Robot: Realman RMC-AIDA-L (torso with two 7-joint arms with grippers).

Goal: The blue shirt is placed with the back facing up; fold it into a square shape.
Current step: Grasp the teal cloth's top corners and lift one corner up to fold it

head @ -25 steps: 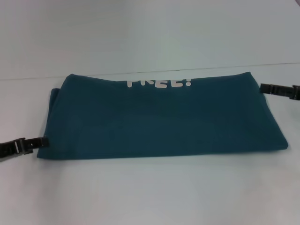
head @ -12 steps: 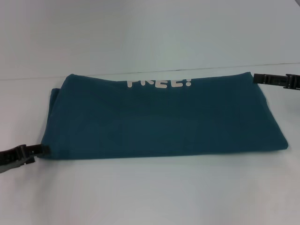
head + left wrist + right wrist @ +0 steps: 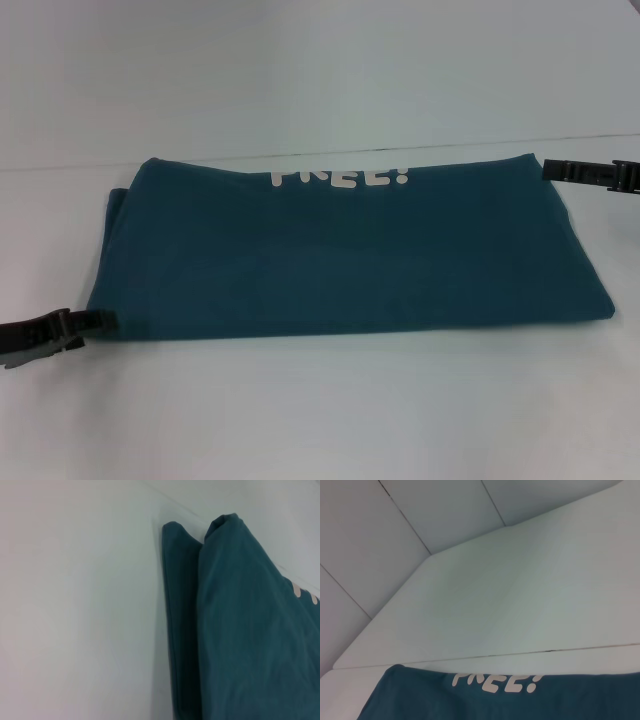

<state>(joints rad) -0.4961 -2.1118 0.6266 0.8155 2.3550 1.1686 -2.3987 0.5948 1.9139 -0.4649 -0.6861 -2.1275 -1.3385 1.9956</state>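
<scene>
The blue shirt (image 3: 345, 250) lies folded into a wide band across the white table (image 3: 320, 410), white lettering (image 3: 340, 178) showing along its far edge. The left gripper (image 3: 100, 320) is at the shirt's near left corner and the right gripper (image 3: 548, 168) by its far right corner. Whether either gripper's fingers are apart or together cannot be told.

White lettering "FREE!" (image 3: 339, 178), partly cut off, on the blue shirt (image 3: 340, 260)
</scene>
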